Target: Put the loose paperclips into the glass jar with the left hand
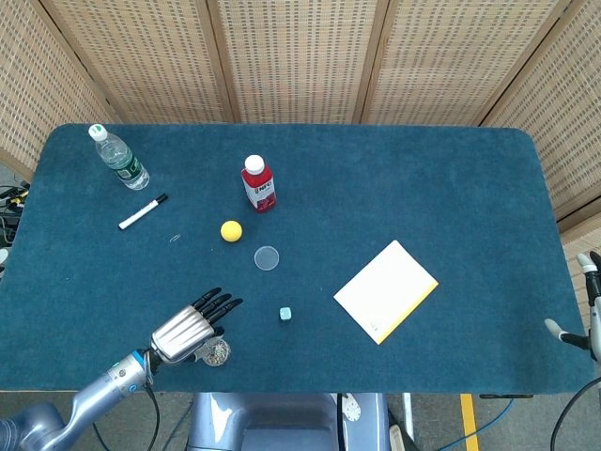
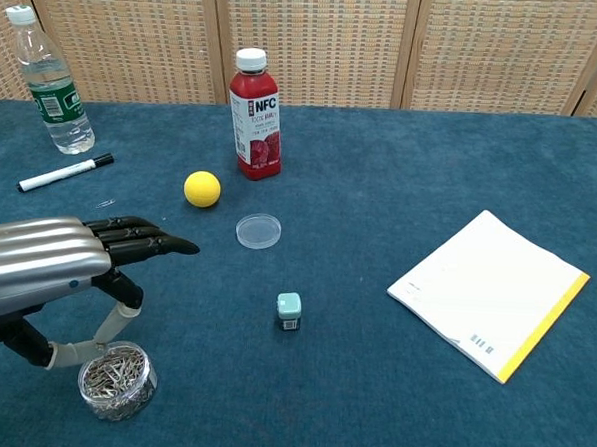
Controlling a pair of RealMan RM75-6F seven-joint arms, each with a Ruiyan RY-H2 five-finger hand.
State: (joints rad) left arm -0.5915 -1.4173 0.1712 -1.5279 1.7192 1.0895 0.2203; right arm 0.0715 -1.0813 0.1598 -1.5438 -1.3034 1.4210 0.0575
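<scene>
- While hovering at the near left of the table point(image 1: 451, 178), left hand point(image 1: 186, 326) point(image 2: 38, 268) hangs directly above the glass jar point(image 2: 117, 380) point(image 1: 217, 352), fingers spread, thumb pointing down toward the rim, holding nothing.
- Full of paperclips, standing upright near the table's near edge.
- One loose paperclip point(image 1: 175, 239) point(image 2: 103, 204) lying farther back, near the black-capped marker point(image 1: 143, 212) point(image 2: 65, 172).
- Only partly visible at the far right edge: right hand point(image 1: 589, 303); cannot tell whether spread or closed.

Left hand point(image 1: 188, 325) over glass jar point(image 1: 217, 352)
</scene>
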